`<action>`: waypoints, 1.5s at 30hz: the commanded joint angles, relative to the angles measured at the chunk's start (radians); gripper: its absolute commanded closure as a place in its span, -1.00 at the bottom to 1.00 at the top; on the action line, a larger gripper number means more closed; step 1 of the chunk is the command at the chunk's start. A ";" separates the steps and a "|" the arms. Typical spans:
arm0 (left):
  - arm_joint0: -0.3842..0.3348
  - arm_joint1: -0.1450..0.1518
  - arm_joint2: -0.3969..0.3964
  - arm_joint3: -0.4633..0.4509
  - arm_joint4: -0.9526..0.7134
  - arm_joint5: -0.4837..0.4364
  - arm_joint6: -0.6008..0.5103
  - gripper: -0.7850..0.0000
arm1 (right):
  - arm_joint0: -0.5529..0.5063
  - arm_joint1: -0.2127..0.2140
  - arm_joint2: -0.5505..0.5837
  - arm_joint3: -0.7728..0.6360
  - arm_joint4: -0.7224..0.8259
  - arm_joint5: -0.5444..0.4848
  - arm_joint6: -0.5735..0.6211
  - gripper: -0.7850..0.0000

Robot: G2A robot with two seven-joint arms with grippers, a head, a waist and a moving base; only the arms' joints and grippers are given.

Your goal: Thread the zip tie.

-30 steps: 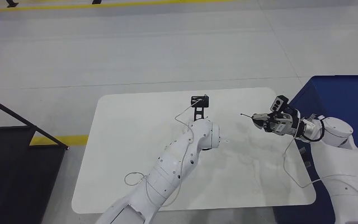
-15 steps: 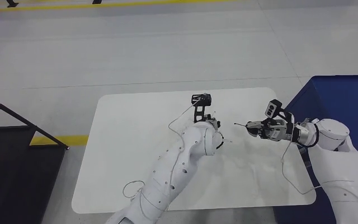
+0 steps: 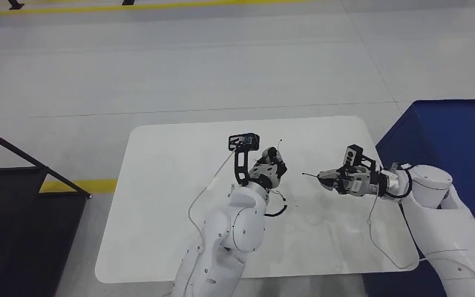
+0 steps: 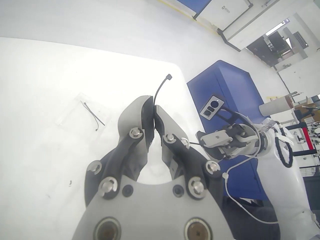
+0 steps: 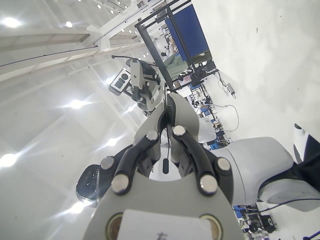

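Note:
My left gripper hovers over the middle of the white table, shut on a black zip tie. The tie's square head sticks up past the fingertips. To its right my right gripper is shut on a thin black strip whose free tip points at the left gripper, a short gap away. In the right wrist view that strip runs between the closed fingers, with the left gripper beyond. Whether both hold one tie, I cannot tell.
A spare zip tie lies in a clear bag on the table beyond the left gripper. A blue cabinet stands off the table's right edge, behind the right arm. A dark frame stands to the table's left.
The left wrist has turned and risen, so the zip tie's head now points up. The right gripper has moved left toward it, narrowing the gap.

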 commanded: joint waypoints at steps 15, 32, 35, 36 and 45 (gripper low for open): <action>0.123 0.046 0.066 -0.052 -0.121 -0.206 0.365 1.00 | -0.102 -0.009 0.004 -0.071 0.090 -0.152 -0.080 1.00; 0.160 0.075 0.086 -0.026 -0.017 -0.292 0.491 1.00 | -0.177 -0.013 0.036 -0.125 0.137 -0.347 -0.084 1.00; 0.155 0.077 0.089 -0.018 -0.014 -0.310 0.477 1.00 | -0.184 -0.013 0.041 -0.129 0.148 -0.366 -0.081 1.00; 0.153 0.078 0.090 -0.016 -0.009 -0.315 0.473 1.00 | -0.185 -0.013 0.042 -0.130 0.149 -0.371 -0.081 1.00; 0.147 0.084 0.091 -0.014 -0.001 -0.326 0.459 1.00 | -0.186 -0.014 0.039 -0.139 0.135 -0.380 -0.090 1.00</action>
